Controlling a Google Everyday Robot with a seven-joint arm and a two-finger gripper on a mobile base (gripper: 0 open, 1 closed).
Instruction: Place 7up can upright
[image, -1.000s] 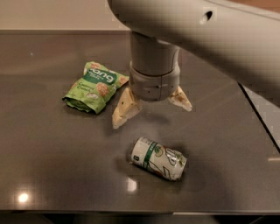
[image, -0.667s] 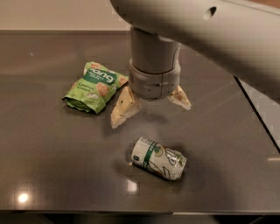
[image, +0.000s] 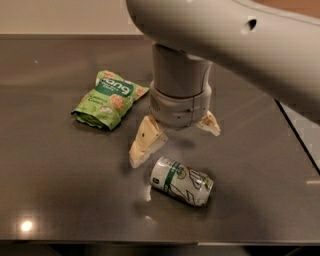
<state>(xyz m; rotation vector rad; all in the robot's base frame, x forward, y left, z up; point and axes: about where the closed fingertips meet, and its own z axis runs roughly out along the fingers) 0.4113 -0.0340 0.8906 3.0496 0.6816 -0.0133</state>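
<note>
The 7up can (image: 181, 181), silver-white with a green band, lies on its side on the dark table (image: 55, 195), its top end pointing to the lower right. My gripper (image: 176, 142) hangs just above and behind the can, its two cream fingers spread wide apart and holding nothing. The left finger (image: 145, 142) is close to the can's left end; the right finger (image: 209, 124) sits farther back. Nothing touches the can.
A green snack bag (image: 110, 98) lies flat to the left of the gripper. The table's front edge (image: 150, 242) runs just below the can. A seam and the right table edge (image: 297, 135) lie to the right. My arm covers the upper right.
The gripper has come down and forward toward the can, with its fingers still spread. The can and the snack bag have not moved.
</note>
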